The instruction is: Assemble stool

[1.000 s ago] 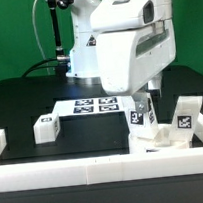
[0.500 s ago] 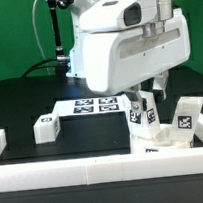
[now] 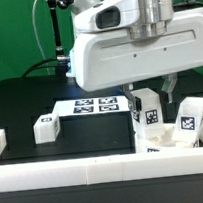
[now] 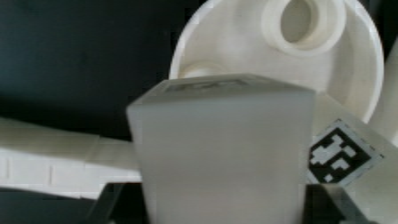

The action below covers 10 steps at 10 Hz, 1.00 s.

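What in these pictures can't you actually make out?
- Gripper: in the exterior view the leg hides part of it, and in the wrist view the edge cuts its fingers off. Still, it is shut on the leg.
- Seat: in the exterior view the rail and the legs hide part of it.
- The leg's lower end: in the wrist view the leg itself hides it.
- Tags: blurred, unreadable.

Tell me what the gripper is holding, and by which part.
A tagged stool leg, apparently clamped at its upper end by the gripper, standing over the seat.
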Available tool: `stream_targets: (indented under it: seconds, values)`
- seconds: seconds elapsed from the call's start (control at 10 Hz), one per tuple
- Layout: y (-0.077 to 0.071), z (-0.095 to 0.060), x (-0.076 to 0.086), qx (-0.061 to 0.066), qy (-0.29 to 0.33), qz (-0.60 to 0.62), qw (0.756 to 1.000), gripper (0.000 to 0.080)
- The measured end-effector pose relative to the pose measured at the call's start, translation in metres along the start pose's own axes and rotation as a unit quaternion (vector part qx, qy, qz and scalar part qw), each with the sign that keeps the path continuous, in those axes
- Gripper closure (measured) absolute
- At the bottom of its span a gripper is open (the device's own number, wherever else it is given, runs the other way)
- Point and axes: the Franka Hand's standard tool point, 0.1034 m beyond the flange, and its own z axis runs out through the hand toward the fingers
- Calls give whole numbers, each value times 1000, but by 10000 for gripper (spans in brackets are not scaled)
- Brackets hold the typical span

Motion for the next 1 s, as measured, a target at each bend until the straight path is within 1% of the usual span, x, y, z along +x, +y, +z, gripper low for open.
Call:
stream_targets:
  seconds: [0.1, 0.3, 0.6, 0.8, 1.0]
  values:
    - [-2, 0, 0, 3, 0, 55, 999, 462]
    - [-6, 1, 0, 4, -1, 134, 991, 462]
    - [-10, 2, 2, 1, 10, 301, 953, 462]
    - [-13, 2, 3, 2, 13, 353, 936, 462]
    - [-15, 2, 4, 13, 10, 441, 897, 462]
